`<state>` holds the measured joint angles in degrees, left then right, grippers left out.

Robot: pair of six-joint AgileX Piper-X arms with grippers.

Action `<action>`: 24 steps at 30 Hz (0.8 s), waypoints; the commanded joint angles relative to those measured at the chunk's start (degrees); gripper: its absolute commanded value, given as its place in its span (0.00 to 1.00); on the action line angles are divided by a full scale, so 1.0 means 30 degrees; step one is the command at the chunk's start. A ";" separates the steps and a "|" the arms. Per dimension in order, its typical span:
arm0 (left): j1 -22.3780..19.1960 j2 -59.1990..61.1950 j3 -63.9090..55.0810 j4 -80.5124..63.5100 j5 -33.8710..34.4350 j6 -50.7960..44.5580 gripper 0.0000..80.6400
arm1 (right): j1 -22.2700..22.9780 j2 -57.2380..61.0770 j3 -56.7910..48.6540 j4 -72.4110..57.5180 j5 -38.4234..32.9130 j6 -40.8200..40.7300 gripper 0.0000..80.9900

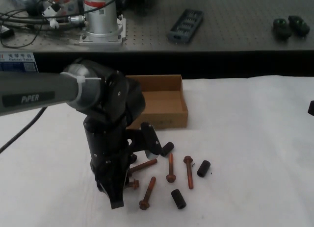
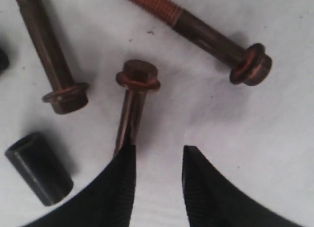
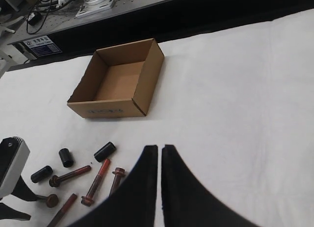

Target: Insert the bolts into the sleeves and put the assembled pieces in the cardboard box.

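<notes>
- The white cloth-covered tabletop (image 1: 245, 138) lies open to the right of the parts, all the way to its right edge. On the far side it ends at a dark strip.
- The open brown cardboard box (image 3: 117, 80) sits toward the far side of the tabletop, just beyond the parts. Its bare brown floor shows and nothing assembled lies inside.
- The left gripper (image 2: 158, 151) points down over the near left end of the scattered parts, released, with a clear gap between its ribbed black fingers (image 2: 122, 188).
- A short copper-coloured hex-head bolt (image 2: 137, 82) lies flat on the tabletop. The end of its shank runs to one fingertip and is hidden there, so I cannot tell whether they touch.
- Long copper-coloured bolts (image 1: 189, 172) and black cylindrical sleeves (image 1: 203, 168) lie loose and apart, just right of that arm.
- The arm's black body covers the box's near left corner and part of the bolt cluster.
- The right gripper (image 3: 160, 151) hangs over the bare right side of the tabletop, clenched to a thin slit and carrying nothing.
</notes>
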<state>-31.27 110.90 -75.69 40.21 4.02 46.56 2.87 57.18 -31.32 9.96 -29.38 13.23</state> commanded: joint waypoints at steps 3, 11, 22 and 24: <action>0.0029 0.0019 0.0209 -0.0792 0.0200 -0.0235 0.30 | -0.0025 0.0053 -0.0234 -0.0016 -0.0230 0.0014 0.05; 0.0029 0.0019 0.0209 -0.0960 0.1493 0.0003 0.30 | -0.0025 0.0053 -0.0234 -0.0016 0.0185 -0.0024 0.05; -0.0199 0.0019 0.0209 -0.0976 0.2440 0.0787 0.37 | -0.0025 0.0053 -0.0234 -0.0016 0.0185 -0.0024 0.05; -0.0253 0.0019 0.0209 -0.0976 0.2476 0.1083 0.37 | -0.0025 0.0053 -0.0234 -0.0016 0.0185 -0.0146 0.05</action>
<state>-31.36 110.90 -75.41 36.34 9.38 48.62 2.87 57.18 -31.32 10.05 -28.56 13.23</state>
